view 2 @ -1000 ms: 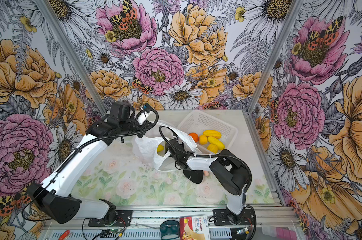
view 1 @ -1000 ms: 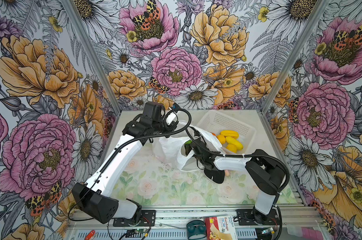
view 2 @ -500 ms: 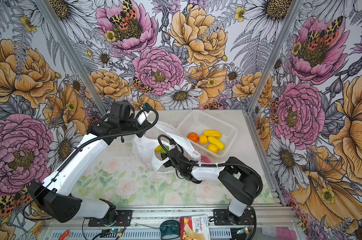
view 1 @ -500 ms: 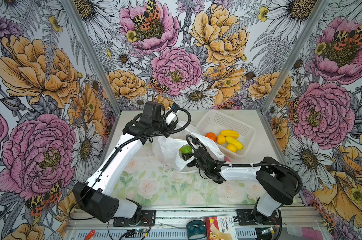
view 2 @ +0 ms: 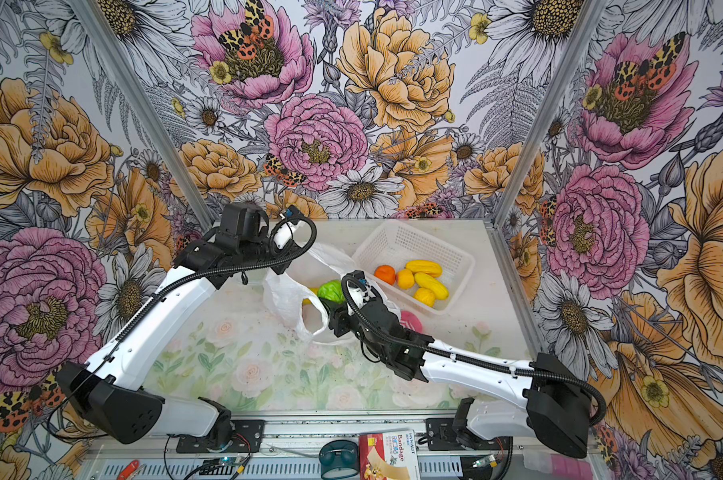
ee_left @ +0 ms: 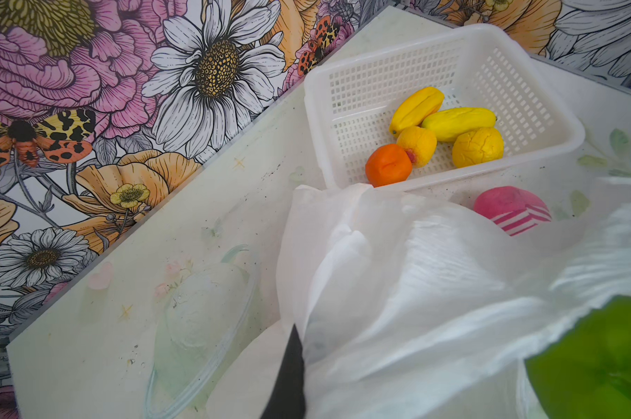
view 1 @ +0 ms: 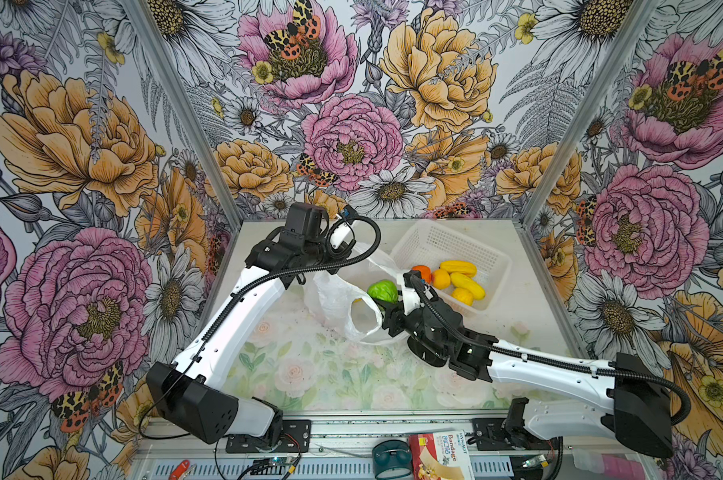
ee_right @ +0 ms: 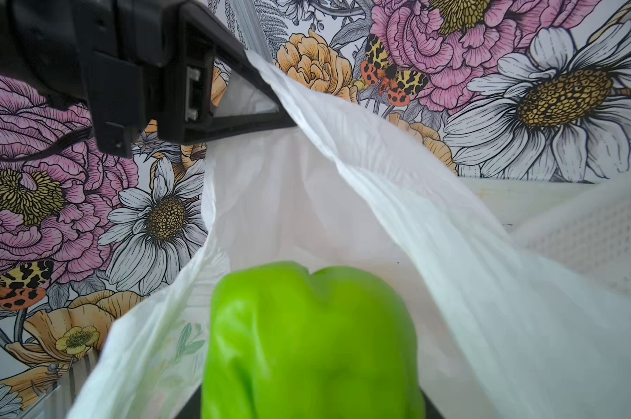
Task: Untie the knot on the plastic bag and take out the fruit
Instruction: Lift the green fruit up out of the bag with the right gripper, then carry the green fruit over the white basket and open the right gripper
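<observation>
The bag [view 1: 334, 299] lies on the table [view 1: 301, 365] just beside the basket [view 1: 463, 243], at the basket's corner nearest the left arm. Its long axis runs from that corner toward the front edge of the table, with the open mouth facing the right arm. One handle loop [view 1: 381, 322] lies slack and open at the end of the bag farthest from the basket.

The left gripper [ee_right: 285, 121] is pressed together on the bag's top edge. It holds that edge up on the side of the bag away from the basket's front wall, so the film rises from the table in a taut sheet.

The right gripper [view 1: 386, 303] has its jaws partway apart and clamped on the green fruit [view 1: 382, 291], which sits above the bag's mouth, near the basket's left corner. The fruit's long axis lies in line with the gripper and its cleft end points away from the wrist, toward the back wall.

In the right wrist view a band of bag film slants across between the green fruit and the basket. A bit of yellow [view 1: 357, 300] shows inside the bag, just under the green fruit.

In the basket lie the orange fruit [view 1: 423, 272] and four yellow fruits [view 1: 458, 268], bunched toward its front wall, the two oblong ones lying along the basket's length. A pink striped thing [view 2: 410, 322] rests on the table just outside that front wall, touching the bag and partly under the right wrist.
</observation>
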Available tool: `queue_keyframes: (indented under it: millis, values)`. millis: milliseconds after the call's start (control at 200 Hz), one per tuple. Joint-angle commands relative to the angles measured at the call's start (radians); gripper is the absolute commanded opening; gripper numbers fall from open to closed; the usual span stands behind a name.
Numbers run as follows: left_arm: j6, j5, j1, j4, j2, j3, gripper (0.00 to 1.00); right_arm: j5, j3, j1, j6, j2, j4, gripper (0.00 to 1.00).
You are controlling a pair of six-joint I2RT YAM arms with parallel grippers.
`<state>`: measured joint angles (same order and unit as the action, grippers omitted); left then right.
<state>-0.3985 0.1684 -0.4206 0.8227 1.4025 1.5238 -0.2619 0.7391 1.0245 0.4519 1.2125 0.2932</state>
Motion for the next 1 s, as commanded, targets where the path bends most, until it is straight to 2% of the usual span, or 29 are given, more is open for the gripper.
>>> queue_keyframes:
  millis: [0,100,330,515,625,761,996]
  values:
    - [0.010,-0.017,0.008,-0.019,0.006,0.018,0.00,-0.022,0.001,-0.013,-0.045,-0.097,-0.040,0.25]
    - [0.010,-0.017,0.007,-0.019,0.005,0.018,0.00,-0.005,-0.002,-0.067,-0.048,-0.182,-0.073,0.23]
    - [0.009,-0.021,0.006,-0.019,0.004,0.018,0.00,0.031,-0.049,-0.319,0.005,-0.347,-0.182,0.22]
    - [0.010,-0.021,0.003,-0.019,0.004,0.018,0.00,0.052,-0.088,-0.502,0.036,-0.392,-0.266,0.23]
    - [0.012,-0.024,0.002,-0.020,0.004,0.018,0.00,0.114,-0.092,-0.631,0.065,-0.330,-0.298,0.23]
    - [0.011,-0.024,0.000,-0.019,0.004,0.017,0.00,0.225,-0.072,-0.756,0.085,-0.176,-0.305,0.22]
    - [0.005,-0.037,-0.004,-0.019,0.004,0.013,0.00,0.299,0.039,-0.791,0.047,0.097,-0.355,0.19]
